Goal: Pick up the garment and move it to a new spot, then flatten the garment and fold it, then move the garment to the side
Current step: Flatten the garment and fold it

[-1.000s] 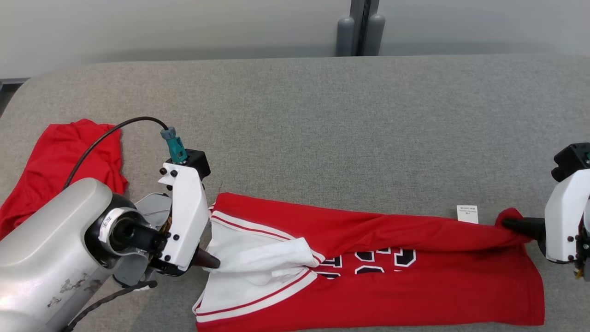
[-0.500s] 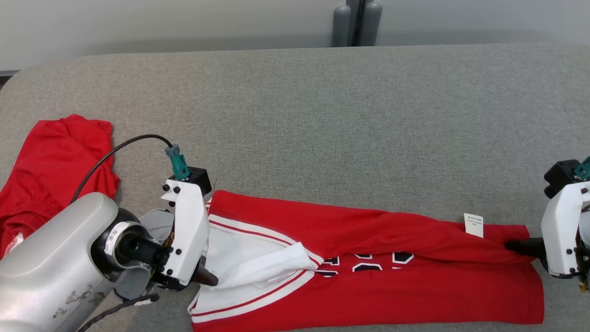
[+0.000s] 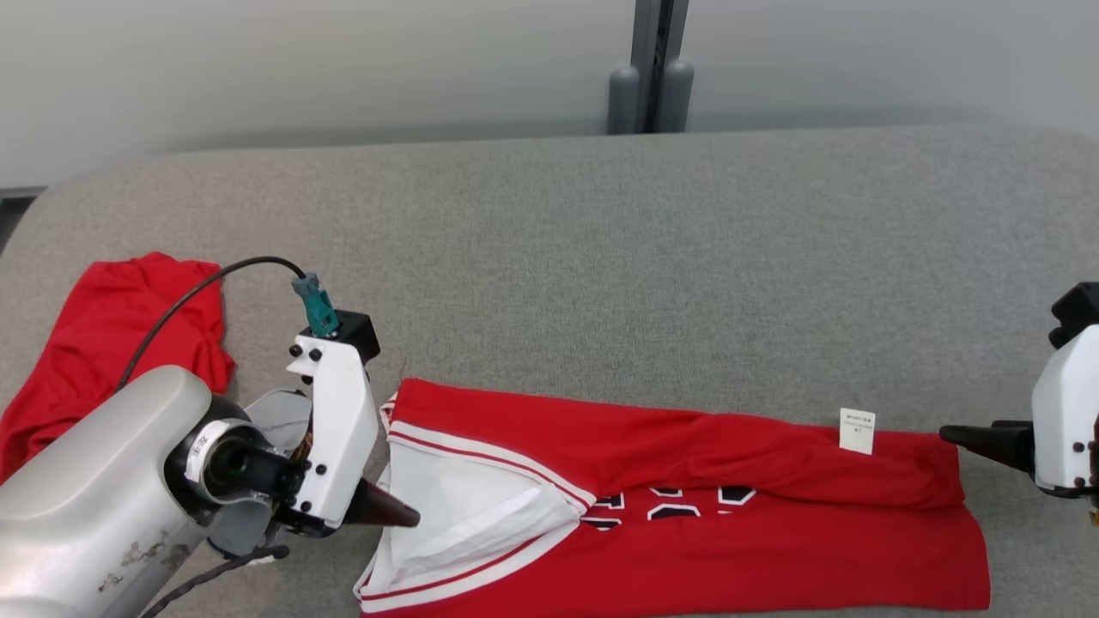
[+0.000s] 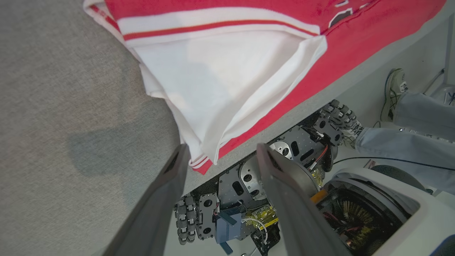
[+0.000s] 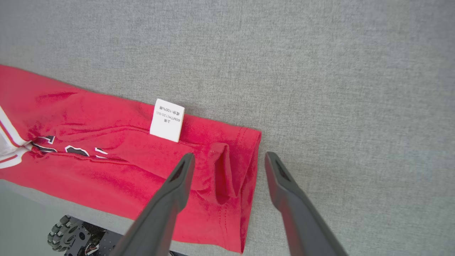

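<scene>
Jaws splayed: left pincer [image 4: 223, 147], right pincer [image 5: 230, 155]

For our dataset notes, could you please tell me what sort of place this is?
Probably a robotics lab, not a home: a grey fabric-covered worktable bearing the red jersey, the robot's exposed wheeled base beneath its edge, and a person's leg nearby.

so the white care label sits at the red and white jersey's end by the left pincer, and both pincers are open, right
Wrong side: the white care label lies at the red and white jersey's end by the right pincer, as the right wrist view shows. Both pincers are open.
</scene>
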Tool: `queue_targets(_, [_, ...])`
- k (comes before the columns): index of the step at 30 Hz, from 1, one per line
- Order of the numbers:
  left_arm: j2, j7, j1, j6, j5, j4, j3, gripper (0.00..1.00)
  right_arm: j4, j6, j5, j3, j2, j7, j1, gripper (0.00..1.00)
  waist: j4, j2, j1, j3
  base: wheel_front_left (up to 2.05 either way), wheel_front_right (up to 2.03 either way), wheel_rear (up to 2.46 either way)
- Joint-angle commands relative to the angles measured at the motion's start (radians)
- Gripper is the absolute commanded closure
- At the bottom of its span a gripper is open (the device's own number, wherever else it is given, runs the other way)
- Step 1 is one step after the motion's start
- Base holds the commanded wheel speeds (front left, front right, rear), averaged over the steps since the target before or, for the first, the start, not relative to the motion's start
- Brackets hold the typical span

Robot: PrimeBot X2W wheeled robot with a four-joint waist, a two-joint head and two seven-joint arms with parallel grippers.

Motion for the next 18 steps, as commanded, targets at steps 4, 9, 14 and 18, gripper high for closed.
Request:
queue_targets(4, [-0.003, -0.049, -0.005, -0.024, 0.005, 0.002, 0.033, 0.00, -0.049, 0.002, 0.022, -0.036, -0.020, -0.066, 0.021, 0.00, 0.007, 0.0000, 0.0000, -0.051, 0.00, 0.00, 0.00])
queue_targets(9, [0.001, -0.198, -0.028, -0.067, 0.064, -0.011, 0.086, 0.00, -0.110, 0.002, 0.040, -0.121, -0.061, -0.205, 0.056, 0.00, 0.018, 0.0000, 0.0000, -0.083, 0.00, 0.00, 0.00])
queue_targets(14, [-0.007, -0.508, 0.022, -0.081, 0.176, -0.007, 0.167, 0.00, -0.139, 0.002, 0.006, -0.237, -0.068, -0.460, 0.145, 0.00, 0.026, 0.0000, 0.0000, -0.103, 0.00, 0.00, 0.00])
queue_targets(18, [-0.005, -0.756, 0.101, -0.046, 0.246, -0.025, 0.233, 0.00, -0.135, 0.002, -0.024, -0.318, -0.036, -0.639, 0.242, 0.00, 0.022, 0.0000, 0.0000, -0.117, 0.00, 0.00, 0.00])
